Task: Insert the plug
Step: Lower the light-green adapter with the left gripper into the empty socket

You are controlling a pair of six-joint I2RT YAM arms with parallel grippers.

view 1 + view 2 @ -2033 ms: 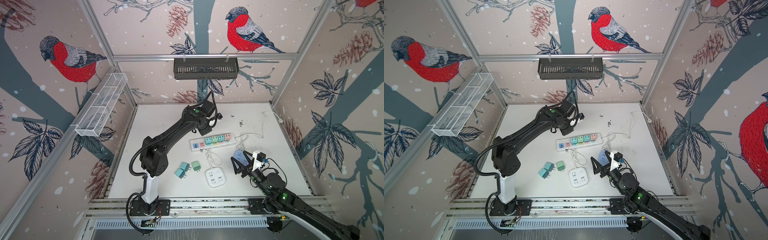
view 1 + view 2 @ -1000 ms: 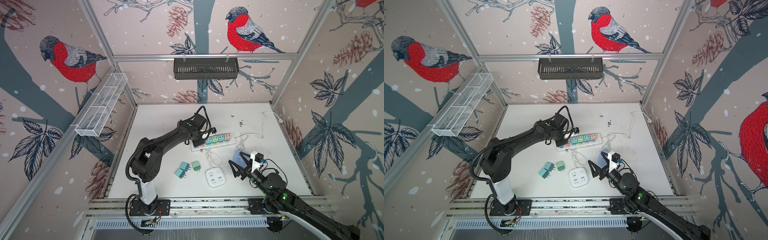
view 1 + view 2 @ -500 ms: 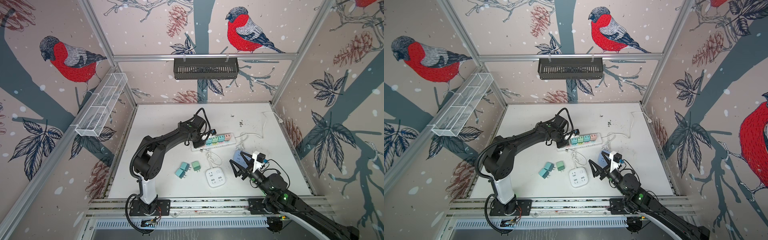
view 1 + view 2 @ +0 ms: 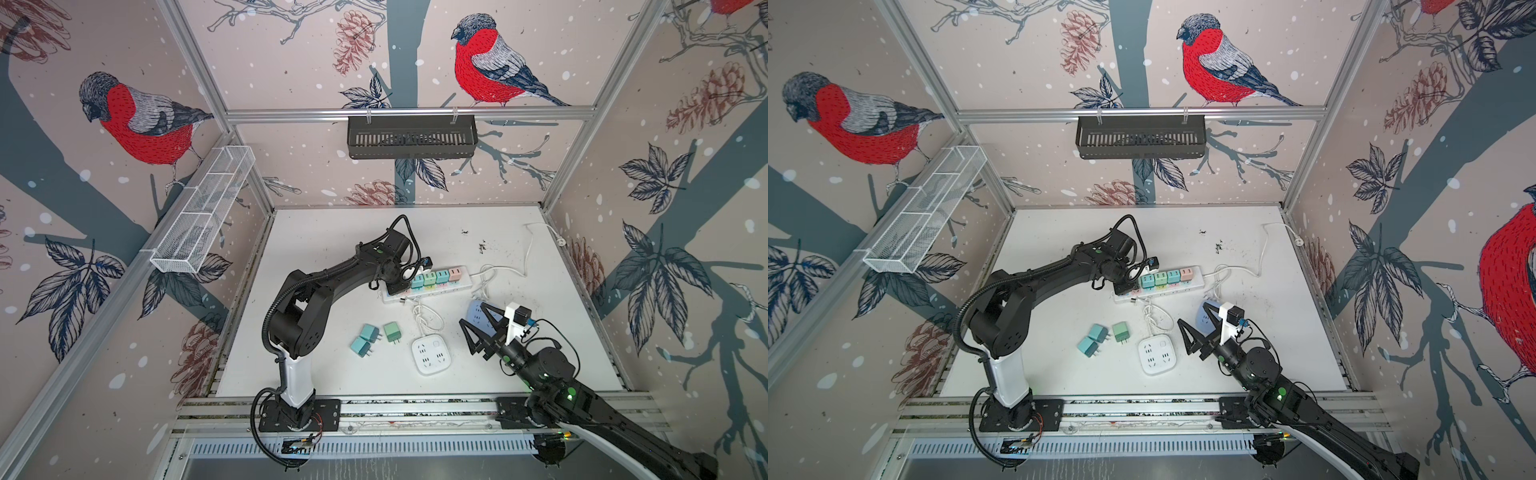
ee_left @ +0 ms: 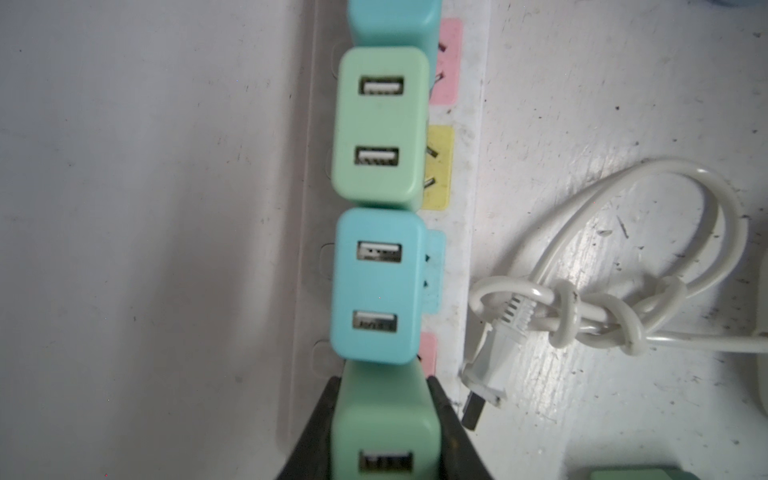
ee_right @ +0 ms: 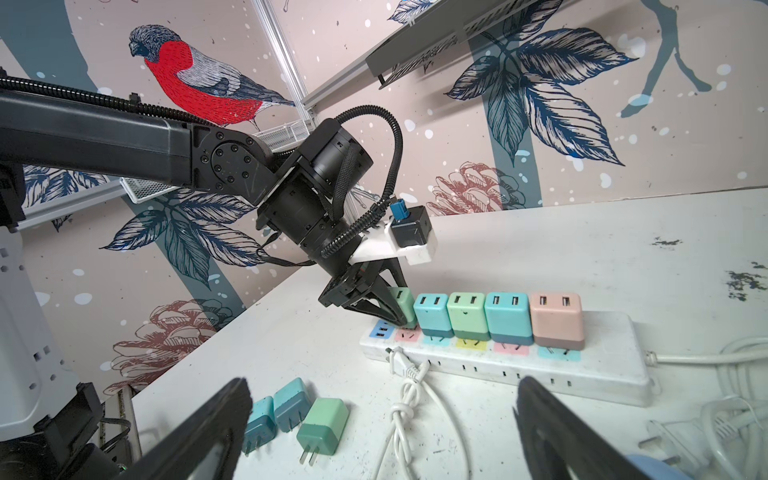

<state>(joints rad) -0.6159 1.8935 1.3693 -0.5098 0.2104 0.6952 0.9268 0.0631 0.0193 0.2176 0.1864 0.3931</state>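
Four chargers [image 6: 465, 318] stand in the power strip [image 6: 540, 365] at the middle of the bench [image 4: 332, 249]; the left tool [image 4: 397, 286] grips a fifth, green plug [image 5: 384, 419] upright at the strip's end beside them, so the push is downward; the right tool [image 4: 472, 313], wide open, hangs farther off.

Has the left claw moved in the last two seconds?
Yes. The left gripper came almost straight down onto the power strip's left end, holding a green charger.

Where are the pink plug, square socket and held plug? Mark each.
Pink plug [image 6: 556, 322]: right wrist view, side face.
Square socket [image 4: 431, 354]: a top view, top face.
Held plug [image 5: 386, 419]: left wrist view, USB face.
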